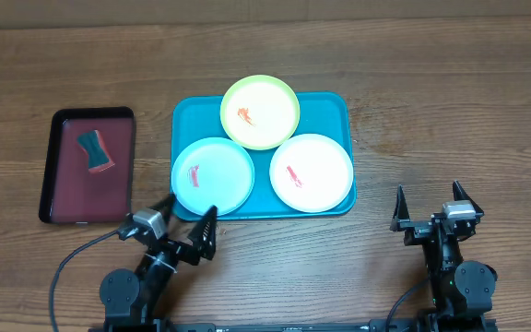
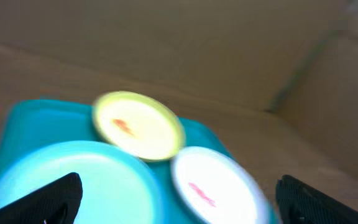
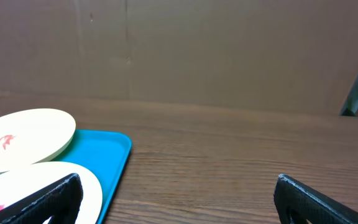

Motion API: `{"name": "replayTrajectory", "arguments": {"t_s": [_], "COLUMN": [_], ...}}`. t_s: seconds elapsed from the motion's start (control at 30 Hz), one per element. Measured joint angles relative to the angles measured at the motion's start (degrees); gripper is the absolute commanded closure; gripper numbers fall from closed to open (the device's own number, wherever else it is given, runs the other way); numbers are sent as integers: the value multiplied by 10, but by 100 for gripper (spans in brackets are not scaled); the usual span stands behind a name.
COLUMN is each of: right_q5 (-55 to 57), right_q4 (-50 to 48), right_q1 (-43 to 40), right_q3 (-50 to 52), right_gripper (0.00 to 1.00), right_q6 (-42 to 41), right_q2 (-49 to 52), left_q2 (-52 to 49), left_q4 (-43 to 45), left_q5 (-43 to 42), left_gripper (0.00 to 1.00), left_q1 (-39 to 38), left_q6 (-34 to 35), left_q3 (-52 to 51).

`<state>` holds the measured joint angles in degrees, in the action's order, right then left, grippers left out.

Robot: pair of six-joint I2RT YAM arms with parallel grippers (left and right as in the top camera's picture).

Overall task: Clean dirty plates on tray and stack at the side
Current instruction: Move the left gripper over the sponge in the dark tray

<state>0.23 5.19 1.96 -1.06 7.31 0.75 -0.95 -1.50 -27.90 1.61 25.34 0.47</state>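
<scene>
Teal tray (image 1: 332, 103) under three smeared plates (image 1: 212, 175); left claw (image 1: 189, 211), right claw (image 1: 428, 199) wide open, empty.

Big tray (image 1: 339, 103) at middle of table (image 1: 450, 92), w/ 3 plates on it: far plate (image 1: 260, 112) at centre, overhanging far rim; near-left plate (image 1: 213, 175) over left rim; near-right plate (image 1: 311, 172) just beside it. Smaller tray (image 1: 58, 166) left of big tray, apart, sponge (image 1: 95, 152) inside.
</scene>
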Motion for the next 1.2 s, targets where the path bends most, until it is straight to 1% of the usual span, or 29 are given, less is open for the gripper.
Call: {"name": "replayTrajectory", "arguments": {"t_s": [0.07,0.13,0.17,0.23,0.27,0.33,0.4,0.53,0.57,0.6,0.63,0.7,0.8,1.03,1.2], "right_q5": [0,0,0,0,0,0,0,0,0,0,0,0,0,0,0], "right_q4": [0,0,0,0,0,-1,0,0,0,0,-1,0,0,0,0], "right_q1": [0,0,0,0,0,0,0,0,0,0,0,0,0,0,0], "right_q3": [0,0,0,0,0,0,0,0,0,0,0,0,0,0,0], "right_gripper": [0,0,0,0,0,0,0,0,0,0,0,0,0,0,0], "right_q6": [0,0,0,0,0,0,0,0,0,0,0,0,0,0,0], "right_q2": [0,0,0,0,0,0,1,1,1,1,1,1,2,2,2], "left_q2": [-3,-5,-4,-3,-3,-3,-3,-9,-13,-15,-23,-42,-65,-75,-98], "left_q4": [57,160,192,203,188,113,-5,-242,-285,-308,-369,-435,-458,-363,-355], "left_q5": [-59,-119,-143,-171,-179,-180,-160,-66,-33,-16,8,52,83,83,79], "left_gripper": [0,0,0,0,0,0,0,0,0,0,0,0,0,0,0], "left_q1": [0,0,0,0,0,0,0,0,0,0,0,0,0,0,0], "left_q6": [48,74,82,87,86,64,25,-59,-81,-94,-105,-122,-136,-142,-128], "left_q3": [-1,1,4,17,30,68,125,268,309,328,361,408,443,455,466]}}
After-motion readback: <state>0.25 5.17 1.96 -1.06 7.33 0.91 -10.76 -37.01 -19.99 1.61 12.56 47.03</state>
